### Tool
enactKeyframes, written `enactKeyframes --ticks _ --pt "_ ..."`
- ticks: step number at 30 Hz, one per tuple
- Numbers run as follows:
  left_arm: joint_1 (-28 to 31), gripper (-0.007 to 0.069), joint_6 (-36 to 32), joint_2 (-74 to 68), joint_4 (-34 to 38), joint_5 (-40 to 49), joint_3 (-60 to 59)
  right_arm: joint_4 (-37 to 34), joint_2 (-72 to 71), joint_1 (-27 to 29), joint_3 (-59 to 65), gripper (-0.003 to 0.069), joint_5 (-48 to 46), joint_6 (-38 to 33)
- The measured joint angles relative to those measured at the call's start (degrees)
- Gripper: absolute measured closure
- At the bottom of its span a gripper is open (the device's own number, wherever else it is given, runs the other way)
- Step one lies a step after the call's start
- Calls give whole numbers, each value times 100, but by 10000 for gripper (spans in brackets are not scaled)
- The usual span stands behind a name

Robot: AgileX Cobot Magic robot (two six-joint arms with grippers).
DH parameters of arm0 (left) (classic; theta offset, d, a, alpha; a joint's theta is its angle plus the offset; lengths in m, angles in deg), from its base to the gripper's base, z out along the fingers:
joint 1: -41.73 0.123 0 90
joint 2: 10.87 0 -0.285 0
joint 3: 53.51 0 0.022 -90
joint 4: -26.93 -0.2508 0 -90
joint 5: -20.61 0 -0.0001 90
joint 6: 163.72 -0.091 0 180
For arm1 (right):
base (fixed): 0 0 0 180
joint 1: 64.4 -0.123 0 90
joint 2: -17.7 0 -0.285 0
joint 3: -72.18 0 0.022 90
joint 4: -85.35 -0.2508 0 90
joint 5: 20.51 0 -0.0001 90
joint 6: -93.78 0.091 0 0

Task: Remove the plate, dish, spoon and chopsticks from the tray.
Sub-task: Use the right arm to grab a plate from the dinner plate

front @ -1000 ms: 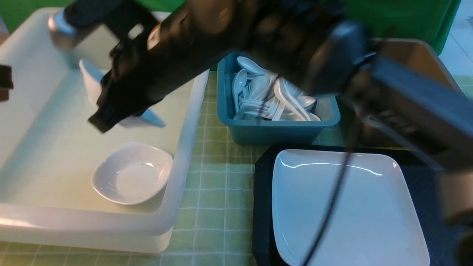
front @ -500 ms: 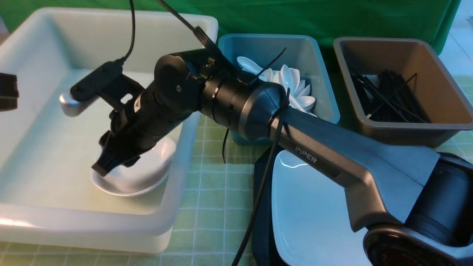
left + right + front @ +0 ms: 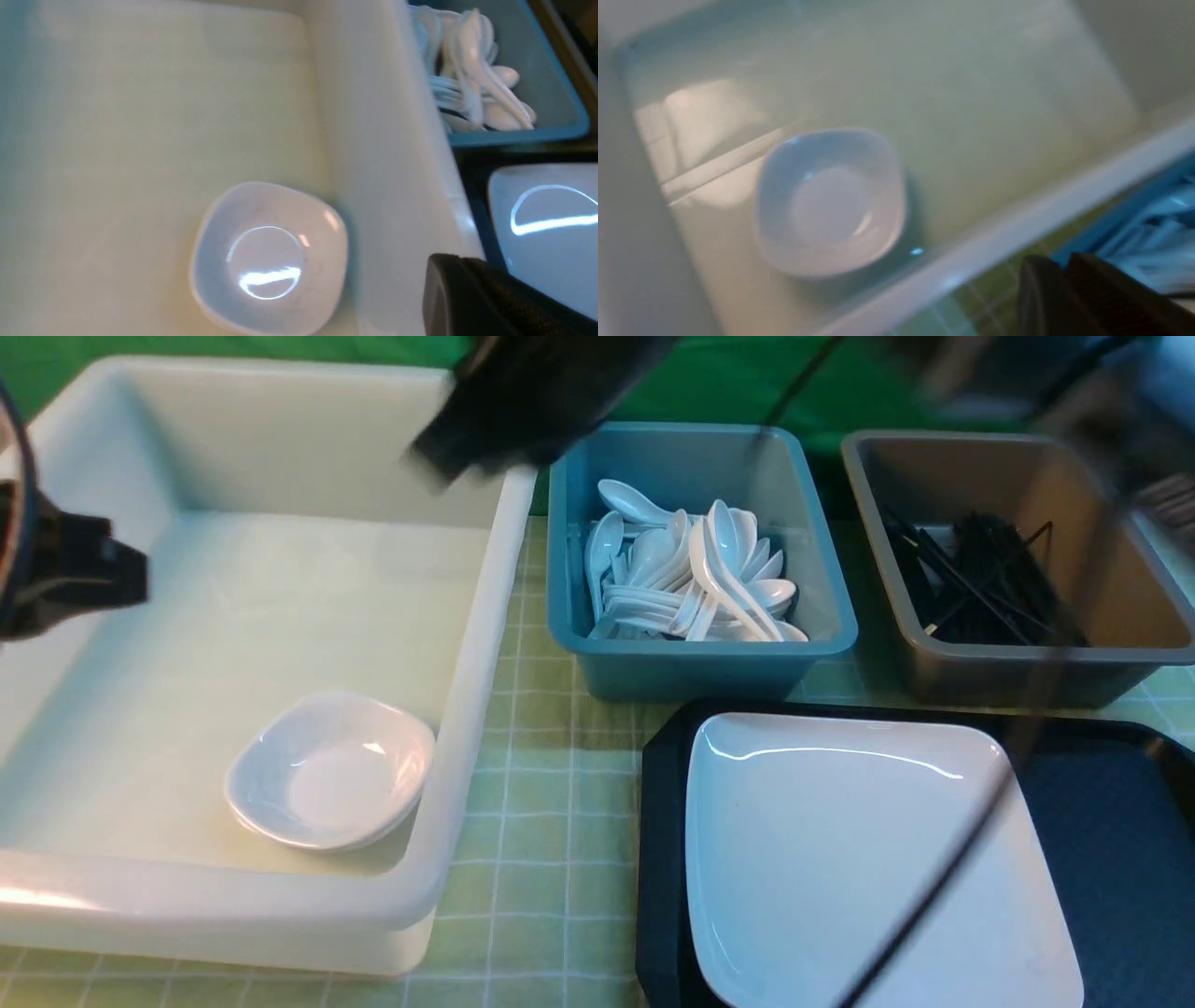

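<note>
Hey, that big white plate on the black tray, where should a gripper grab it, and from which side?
Probably its right edge: pinch the upturned rim, coming from the right. The plate lies flat and shallow, so only the rim offers a hold, and bare tray on that side leaves finger room; its left edge crowds the tray's rim.

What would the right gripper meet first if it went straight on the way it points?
Likely the rim of the white tub, or just past it the tub floor beside the stacked small dishes. The right gripper is shut and empty; blur leaves depth unclear.
</note>
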Motion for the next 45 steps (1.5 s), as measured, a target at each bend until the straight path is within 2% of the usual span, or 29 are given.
enactKeyframes --ticks 5,6,8,11,14,15,16,17,19,21,24,36,39,44,45 --pt "-841 642 -39 0 -268 50 0 -47 -1679 1404 2561 662 7 5" --pt "-890 642 -39 0 -278 50 0 -47 -1738 1459 2809 662 13 5" --pt "-1119 642 -39 0 -343 50 0 -66 -2402 2221 4497 662 187 5" --pt "-1241 642 -39 0 -350 50 0 -258 -2868 3098 6054 627 744 -8" --pt "-1255 642 -39 0 -356 45 0 -1006 -2953 3893 7293 512 1401 -447" --pt "-1255 642 -39 0 -362 40 0 -1333 -2898 4115 7552 454 1602 -727" --pt "-1255 642 -39 0 -363 40 0 -1394 -2884 4155 7593 429 1641 -831" --pt "-1255 642 -39 0 -367 27 0 -1842 -2673 4447 7815 327 1981 -1121" --pt "-1255 642 -39 0 -385 27 -5 -2067 -2354 4624 7829 214 2260 -1286" --pt "-1255 642 -39 0 -384 27 -5 -2145 -1993 4723 7728 152 2452 -1380" --pt "-1255 642 -39 0 -392 27 -5 -2240 -1461 4742 7411 119 2502 -1434" --pt "-1255 642 -12 0 -495 27 -5 -2416 -368 4664 6317 123 2414 -1552" --pt "-1255 642 -2 0 -495 16 -5 -2420 -318 4526 6277 173 2415 -1698" --pt "-1255 642 -9 -19 -475 14 -5 -2400 -294 4195 6263 330 2448 -1877" --pt "-1255 642 -57 -55 -418 67 -5 -2375 -286 4142 6263 402 2471 -1957"
